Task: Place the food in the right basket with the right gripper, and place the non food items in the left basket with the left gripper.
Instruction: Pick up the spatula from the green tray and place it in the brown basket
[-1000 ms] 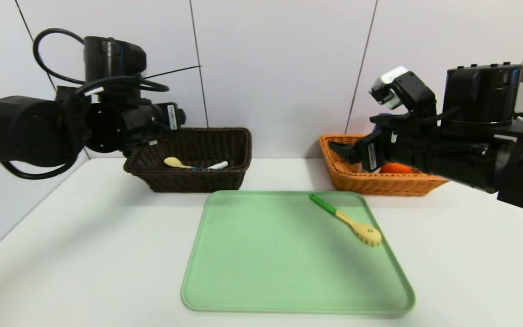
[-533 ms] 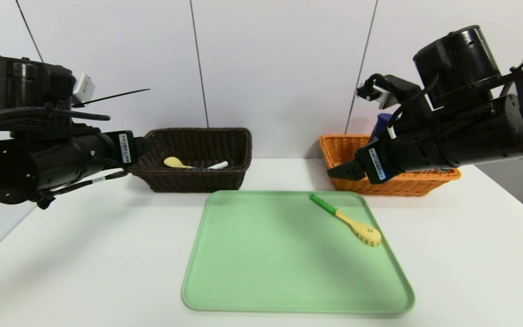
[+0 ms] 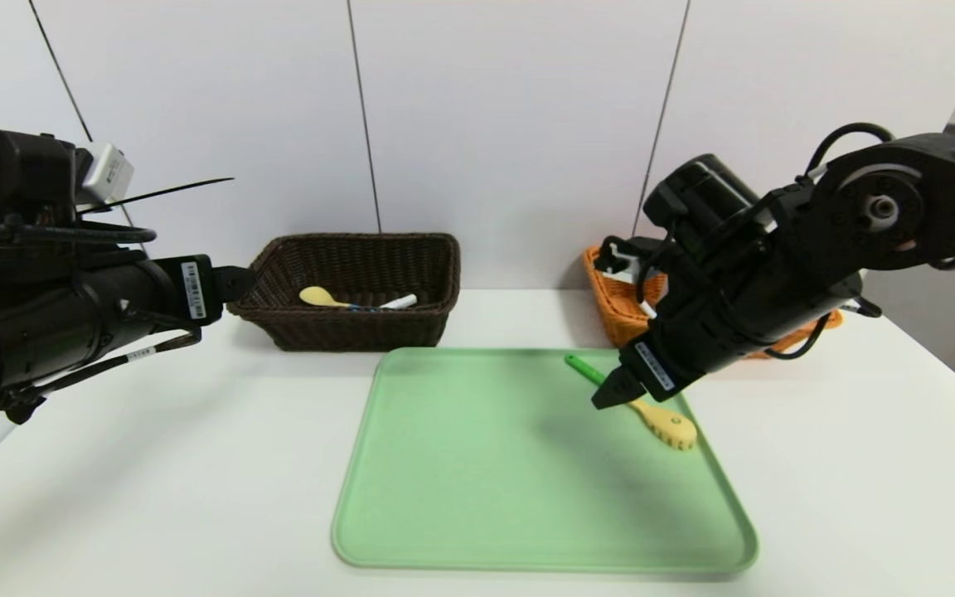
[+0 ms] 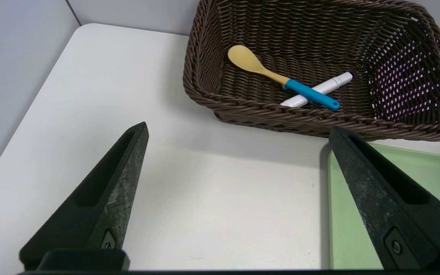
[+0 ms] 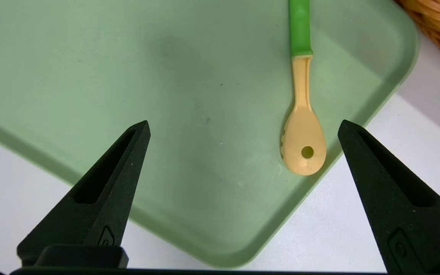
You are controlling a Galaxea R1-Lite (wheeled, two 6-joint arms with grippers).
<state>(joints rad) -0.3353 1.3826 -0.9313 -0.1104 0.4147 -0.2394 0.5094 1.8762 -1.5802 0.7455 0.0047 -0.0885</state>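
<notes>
Left hand [image 4: 237, 131]: released, fingers spread wide and holding nothing — it hangs above the desk [image 3: 154, 464], just short of the left basket's near rim.
Right hand [image 5: 243, 128]: released too, tilted steeply down over the far right part of the green tray [image 3: 461, 497], nothing between its fingers.
Fork [image 3: 652, 413]: yellow head, green handle; it lies flat on the tray near the right edge, handle toward the back wall. In the right wrist view its head sits between the spread fingers, nearer one of them, not touching either.
Left basket [image 3: 361, 327]: dark brown wicker, at the back of the desk left of centre.
Spoon [image 4: 281, 78]: yellow bowl, blue handle, inside the left basket, lying across the marker.
Marker [image 4: 321, 88]: white, on the basket floor under the spoon's handle.
Right basket [image 3: 610, 298]: orange-tan wicker, back right — mostly hidden behind the right arm; its contents cannot be seen.
</notes>
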